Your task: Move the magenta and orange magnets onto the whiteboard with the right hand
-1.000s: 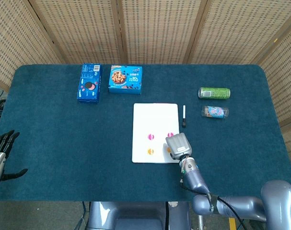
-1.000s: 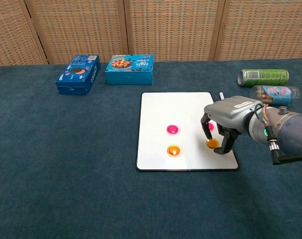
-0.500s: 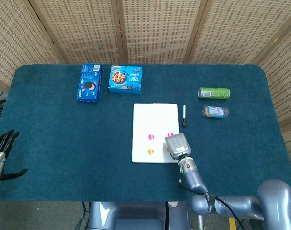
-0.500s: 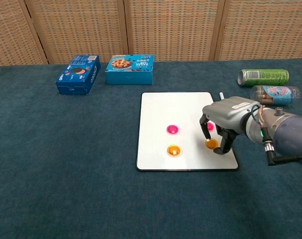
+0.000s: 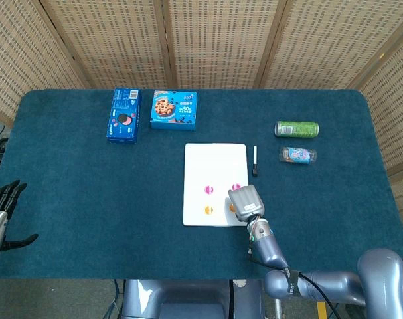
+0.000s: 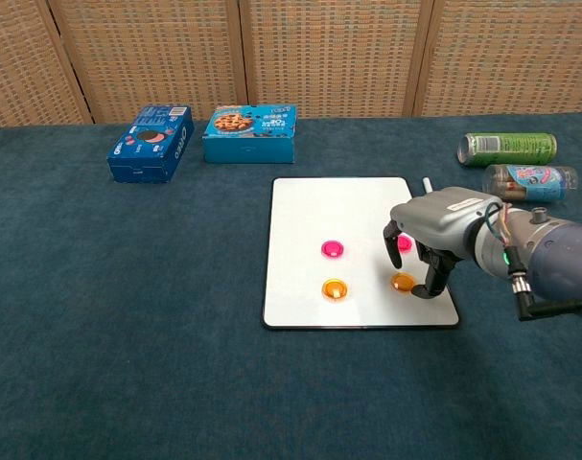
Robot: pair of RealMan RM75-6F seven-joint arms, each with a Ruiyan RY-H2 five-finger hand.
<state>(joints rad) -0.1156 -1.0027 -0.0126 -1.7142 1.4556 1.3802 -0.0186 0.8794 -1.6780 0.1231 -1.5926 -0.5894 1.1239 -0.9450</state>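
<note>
At the worktop's (image 5: 68, 199) 9 o'clock edge, the left hand (image 5: 0, 216) hovers with fingers spread, holding nothing. On the whiteboard (image 6: 338, 206) lie two magenta magnets (image 6: 333, 249) and two orange magnets (image 6: 334, 288). At the board's 4 o'clock corner, the right hand (image 6: 434, 230) hangs over the right-hand orange magnet (image 6: 403, 282), fingers (image 6: 432, 278) curled apart around it, none visibly touching.

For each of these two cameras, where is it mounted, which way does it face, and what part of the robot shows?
Head view: high above the near table edge, looking steeply down on the whole table; shows the left hand at the left edge and the right hand and forearm.
Chest view: lower, looking forward across the table toward the wicker screens; shows only the right hand and forearm.
Both share the whiteboard with four magnets, the boxes, the can and the right hand.
</note>
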